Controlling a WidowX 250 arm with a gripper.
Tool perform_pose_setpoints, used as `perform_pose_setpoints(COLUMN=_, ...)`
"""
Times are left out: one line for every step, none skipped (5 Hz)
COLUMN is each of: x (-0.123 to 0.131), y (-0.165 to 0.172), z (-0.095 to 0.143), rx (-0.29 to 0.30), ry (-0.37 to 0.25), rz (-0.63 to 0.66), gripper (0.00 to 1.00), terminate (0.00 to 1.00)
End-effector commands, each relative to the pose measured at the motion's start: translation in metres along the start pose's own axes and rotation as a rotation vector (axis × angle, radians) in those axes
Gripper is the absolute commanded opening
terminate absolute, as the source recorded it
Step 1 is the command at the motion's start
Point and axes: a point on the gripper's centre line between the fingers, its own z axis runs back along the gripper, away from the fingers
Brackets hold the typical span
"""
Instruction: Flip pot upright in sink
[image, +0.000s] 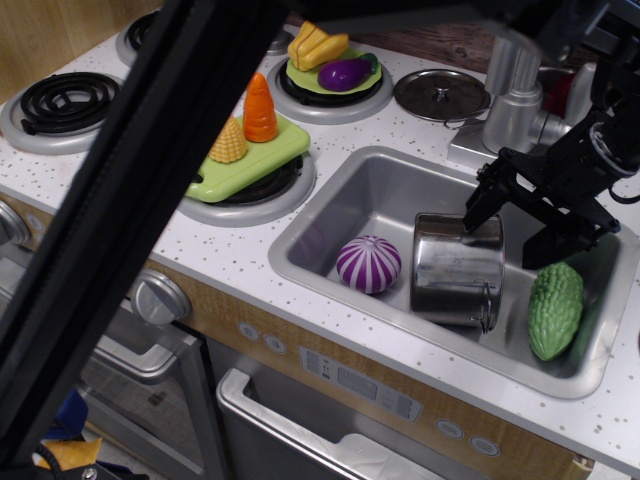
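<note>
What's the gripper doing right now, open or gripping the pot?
Gripper: open, holding nothing, jaws spread over the far rim of the pot lying in the sink.
</note>
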Motion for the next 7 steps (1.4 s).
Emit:
perform_pose_setpoints(x=0.007, y=0.017, z=0.011, rx=-0.012, ry=-0.047, rz=-0.004, gripper=1.00, terminate=0.00)
perform_pose_setpoints(x=0.010, y=0.021, z=0.007, rx=-0.014, ry=-0.050, rz=0.013, gripper=0.00, terminate=0.00)
perform_pose_setpoints(x=0.011, y=0.026, z=0.002, rx=-0.034, ry=-0.060, rz=0.017, gripper=0.00, terminate=0.00)
perform_pose_setpoints(x=0.010, y=0.033, z=-0.001, rx=-0.080, ry=-0.067, rz=0.034, gripper=0.00, terminate=0.00)
perform_pose_setpoints(x=0.012, y=0.038, z=0.002, rx=-0.146, ry=-0.054, rz=0.049, gripper=0.00, terminate=0.00)
perform_pose_setpoints(x=0.014, y=0.043, z=0.000, rx=-0.218, ry=-0.068, rz=0.054, gripper=0.00, terminate=0.00)
perform_pose_setpoints(x=0.014, y=0.041, z=-0.004, rx=-0.294, ry=-0.072, rz=0.064, gripper=0.00, terminate=0.00)
